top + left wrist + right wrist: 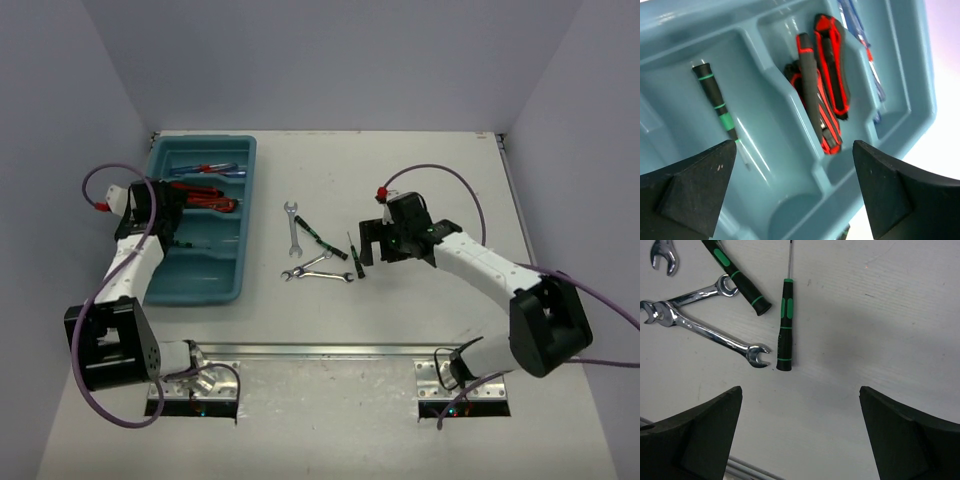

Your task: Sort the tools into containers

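The teal tray (222,285) lies at the left. It holds red-and-black utility knives, blue/red screwdrivers (205,169) and one black-green screwdriver (715,97). My left gripper (170,215) (795,190) hangs open and empty over the tray. On the table lie three silver wrenches (292,225) (318,274) (715,335) and three black-green screwdrivers (326,241) (355,258) (785,325). My right gripper (372,242) (800,430) is open and empty just right of the nearest screwdriver.
White table with grey walls on three sides. A metal rail (330,350) runs along the near edge by the arm bases. Purple cables (450,180) loop off both arms.
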Controlling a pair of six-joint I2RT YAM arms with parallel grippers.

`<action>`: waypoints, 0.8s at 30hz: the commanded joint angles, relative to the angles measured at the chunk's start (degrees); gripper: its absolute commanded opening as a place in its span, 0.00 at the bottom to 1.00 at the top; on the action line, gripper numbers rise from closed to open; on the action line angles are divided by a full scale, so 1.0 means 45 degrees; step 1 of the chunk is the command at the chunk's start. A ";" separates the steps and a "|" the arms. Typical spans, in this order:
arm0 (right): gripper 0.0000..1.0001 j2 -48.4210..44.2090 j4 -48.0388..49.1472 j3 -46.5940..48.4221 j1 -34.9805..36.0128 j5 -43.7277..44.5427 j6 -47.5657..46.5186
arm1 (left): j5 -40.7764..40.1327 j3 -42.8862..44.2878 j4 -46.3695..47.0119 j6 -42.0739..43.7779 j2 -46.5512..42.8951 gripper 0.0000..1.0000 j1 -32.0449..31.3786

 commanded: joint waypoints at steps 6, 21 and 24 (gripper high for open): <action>0.78 0.3480 -0.0500 0.2154 0.1347 0.2167 0.0693 | 0.4062 -0.0354 0.0348 0.1680 -0.6196 1.00 -0.0406; 0.35 0.6655 -0.0584 0.3436 0.1249 0.1997 0.0409 | 0.9593 -0.2434 0.1334 0.4156 -0.7031 1.00 -0.0733; 0.10 0.6689 -0.0644 0.3335 0.1131 0.2069 0.0368 | 0.9755 -0.2849 0.1946 0.4214 -0.6829 1.00 -0.1073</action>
